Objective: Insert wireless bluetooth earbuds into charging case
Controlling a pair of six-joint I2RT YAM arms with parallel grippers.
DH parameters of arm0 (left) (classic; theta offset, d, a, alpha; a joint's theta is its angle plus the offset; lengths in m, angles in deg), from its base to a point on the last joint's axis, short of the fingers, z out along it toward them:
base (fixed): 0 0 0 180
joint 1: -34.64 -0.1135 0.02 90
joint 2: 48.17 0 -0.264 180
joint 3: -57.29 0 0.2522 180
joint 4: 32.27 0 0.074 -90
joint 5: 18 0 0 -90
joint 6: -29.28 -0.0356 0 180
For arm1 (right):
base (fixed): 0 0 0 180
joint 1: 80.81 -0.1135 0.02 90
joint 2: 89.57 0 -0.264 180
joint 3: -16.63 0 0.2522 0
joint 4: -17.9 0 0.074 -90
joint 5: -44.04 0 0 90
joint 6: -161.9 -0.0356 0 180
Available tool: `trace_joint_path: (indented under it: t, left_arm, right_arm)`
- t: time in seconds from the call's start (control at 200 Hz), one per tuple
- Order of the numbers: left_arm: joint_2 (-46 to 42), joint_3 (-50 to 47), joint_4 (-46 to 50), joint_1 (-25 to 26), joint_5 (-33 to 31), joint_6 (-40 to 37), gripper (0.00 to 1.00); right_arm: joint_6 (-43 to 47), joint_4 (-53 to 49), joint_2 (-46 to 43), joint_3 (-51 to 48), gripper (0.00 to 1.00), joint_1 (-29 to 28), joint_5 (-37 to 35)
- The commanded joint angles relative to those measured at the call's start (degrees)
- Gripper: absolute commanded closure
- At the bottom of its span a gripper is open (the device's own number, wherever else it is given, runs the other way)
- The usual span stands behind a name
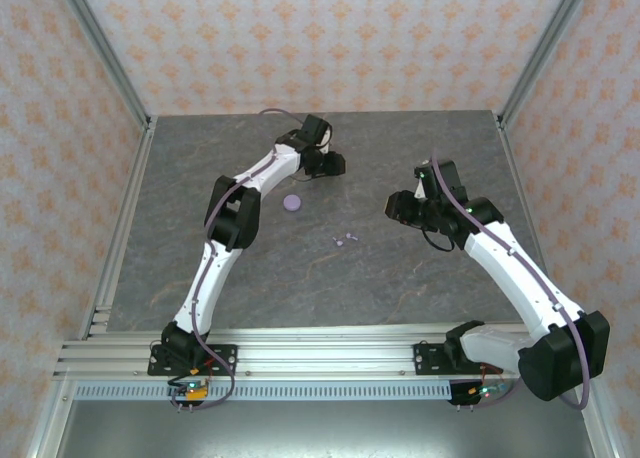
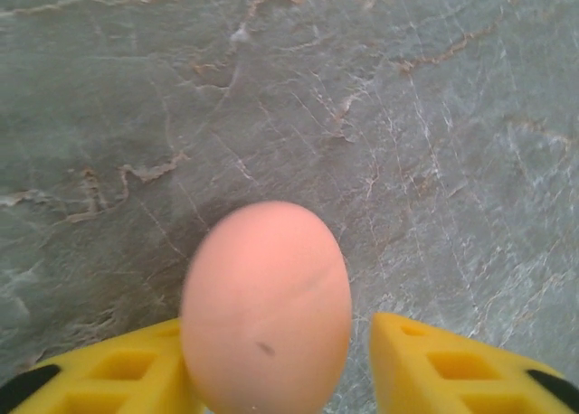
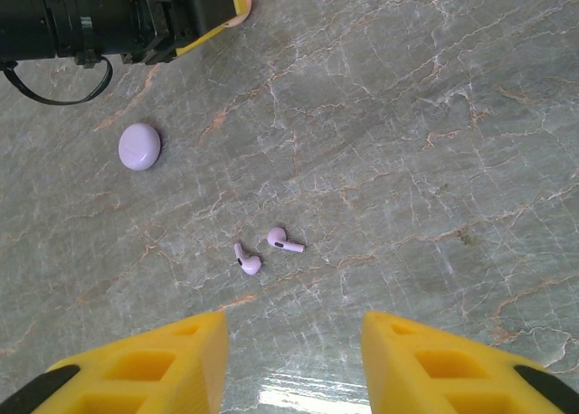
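Earbuds (image 3: 247, 262), 2 purple, right jaws apart, empty, left jaws parted around pink case (image 2: 265, 305)

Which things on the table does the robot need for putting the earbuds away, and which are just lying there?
For the job:
- two purple earbuds
- purple round case

Probably just lying about:
- pink round case, the wrong colour for these buds
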Motion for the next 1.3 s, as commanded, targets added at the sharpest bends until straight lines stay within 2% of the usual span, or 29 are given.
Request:
trace_joint_path:
  t: [0.0,0.21,0.475,0.601,0.711,0.926,1.296]
  left_arm:
    - [-1.0,0.9,5.0,-0.9,-4.9,-2.8,0.44]
    - [-8.7,-4.9,3.7,-0.9,-10.0,-7.4,0.31]
    - [-21.1,-17.2,4.2,-0.9,-20.1,-11.4,0.29]
    - [-25.4,-23.2,4.8,-0.9,-22.1,-12.9,0.28]
    - [-27.6,-27.4,6.2,-1.0,-23.1,-13.7,0.25]
    - [-29.6,-33.1,6.6,-1.0,-23.0,-12.8,0.13]
    - [-26.8,-34.3,7.8,-0.8,-20.4,-13.0,0.12]
  right_arm:
    - [-0.2,0.5,-0.4,-0.8,0.56,0.2,-0.7]
    - [0.3,0.7,0.1,-1.2,0.53,0.2,-1.2]
    - [1.6,0.9,1.3,-1.1,0.50,0.2,-3.0]
    - [2.0,1.0,2.9,-0.6,0.48,0.2,-2.8]
    - [1.9,1.4,3.4,-0.6,0.45,0.2,-2.5]
    - [1.8,1.7,3.7,-0.8,0.43,0.2,-2.5]
    - [1.6,1.6,3.7,-1.0,0.42,0.2,-2.7]
